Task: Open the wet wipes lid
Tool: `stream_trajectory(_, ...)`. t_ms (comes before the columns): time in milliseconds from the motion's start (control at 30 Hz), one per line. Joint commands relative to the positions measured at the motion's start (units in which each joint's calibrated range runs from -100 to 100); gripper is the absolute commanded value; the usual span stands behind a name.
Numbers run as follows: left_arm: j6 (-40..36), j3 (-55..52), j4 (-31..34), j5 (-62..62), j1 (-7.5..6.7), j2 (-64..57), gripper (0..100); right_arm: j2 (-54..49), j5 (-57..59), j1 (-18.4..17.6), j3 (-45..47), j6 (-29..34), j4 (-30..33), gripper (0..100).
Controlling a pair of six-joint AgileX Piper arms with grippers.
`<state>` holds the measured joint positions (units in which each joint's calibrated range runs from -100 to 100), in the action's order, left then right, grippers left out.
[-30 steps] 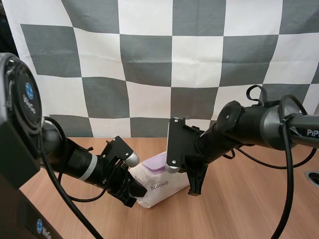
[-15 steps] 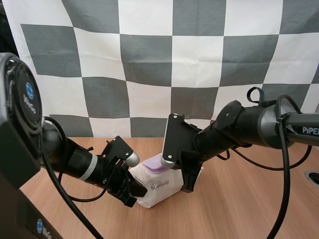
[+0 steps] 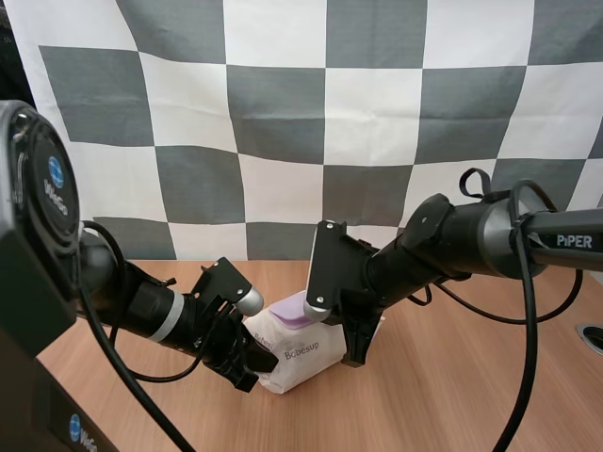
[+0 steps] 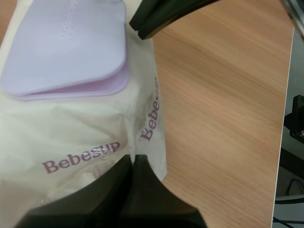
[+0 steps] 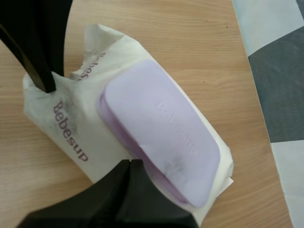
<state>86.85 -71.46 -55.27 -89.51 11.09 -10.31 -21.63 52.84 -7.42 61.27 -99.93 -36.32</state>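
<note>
A white wet wipes pack (image 3: pixel 303 360) with a lilac lid (image 3: pixel 298 311) lies on the wooden table (image 3: pixel 452 395) between both arms. My left gripper (image 3: pixel 249 367) is shut on the pack's left end; the left wrist view has its tips (image 4: pixel 134 159) pinching the pack's (image 4: pixel 71 137) crinkled edge below the lid (image 4: pixel 66 42). My right gripper (image 3: pixel 354 354) stands at the pack's right side. In the right wrist view its fingers lie together as one wedge (image 5: pixel 131 164), the tip touching the lid's (image 5: pixel 161 128) long edge. The lid lies flat on the pack (image 5: pixel 61 123).
Bare wood stretches to the right of the pack and towards the front. A round cable hole (image 3: pixel 594 335) sits at the table's right edge.
My right gripper has moved slightly left, from beside the pack to against its lid edge. The left gripper and the pack have stayed put.
</note>
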Motion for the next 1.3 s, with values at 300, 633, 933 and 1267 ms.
stream_trajectory(300, 0.1, 0.0, -0.2, -0.1, -0.02, 0.0, 0, 0.0, -1.9, 0.0, 0.1, -0.1, -8.0, 0)
stream_trajectory(633, 0.1, 0.0, -0.2, -0.1, -0.02, 0.0, 0, 0.2, -7.8, 0.0, 0.0, -0.1, -11.7, 0)
stream_trajectory(933, 0.1, 0.0, -0.2, -0.3, -0.02, 0.0, 0, 5.2, -15.2, 0.0, -0.2, -0.1, -22.0, 0)
stream_trajectory(1267, 0.1, 0.0, -0.2, 0.1, -0.02, 0.0, 0, 13.5, -15.6, 0.0, -8.9, -0.1, -23.2, 0)
